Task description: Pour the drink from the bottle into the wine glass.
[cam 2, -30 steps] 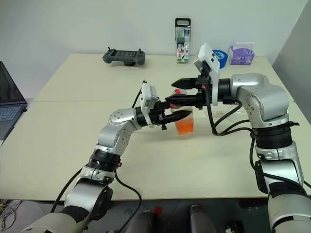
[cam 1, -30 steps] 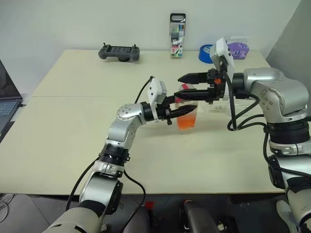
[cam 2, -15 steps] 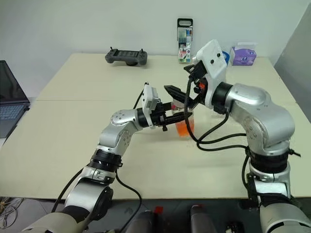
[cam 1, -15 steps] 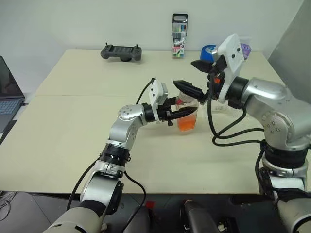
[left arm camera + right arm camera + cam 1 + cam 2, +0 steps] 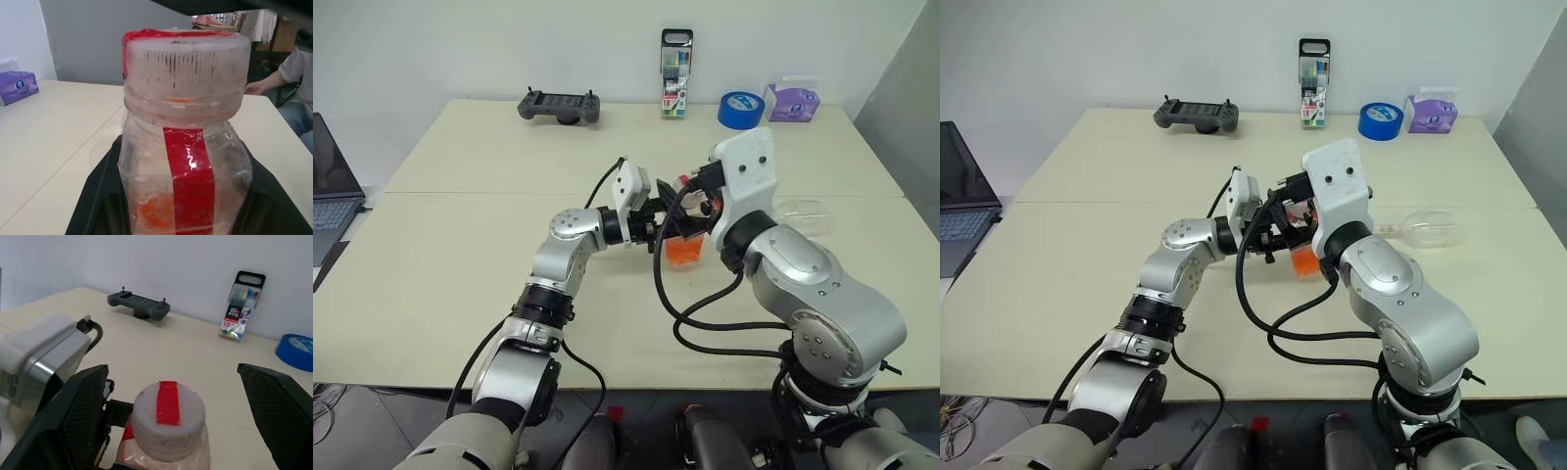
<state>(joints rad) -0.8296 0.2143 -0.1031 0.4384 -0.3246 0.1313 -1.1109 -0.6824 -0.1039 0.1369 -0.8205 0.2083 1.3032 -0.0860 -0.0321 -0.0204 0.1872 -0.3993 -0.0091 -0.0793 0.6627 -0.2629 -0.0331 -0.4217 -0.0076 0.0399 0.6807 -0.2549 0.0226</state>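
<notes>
My left gripper [image 5: 672, 224] is shut on the bottle [image 5: 186, 147], holding it upright just above the table. The bottle is clear plastic with a vertical red label strip and a pale cap [image 5: 168, 417] with red tape across its top. The orange drink [image 5: 686, 249] fills its lower part. My right gripper [image 5: 171, 369] is open, its two black fingers [image 5: 80, 416] wide apart on either side of the cap and not touching it. The wine glass [image 5: 1430, 227] appears to lie on its side on the table to the right of the bottle.
Along the table's far edge stand a black game controller [image 5: 559, 105], a tall marker pack [image 5: 675, 73], a blue tape roll [image 5: 740, 109] and a purple tissue box [image 5: 790, 98]. A laptop [image 5: 328, 186] sits at the left edge. A seated person [image 5: 288, 73] shows beyond the table.
My right arm has drawn back and swung round from pointing sideways across the bottle to pointing forward, fingers now either side of the cap. The left gripper and bottle stayed put.
</notes>
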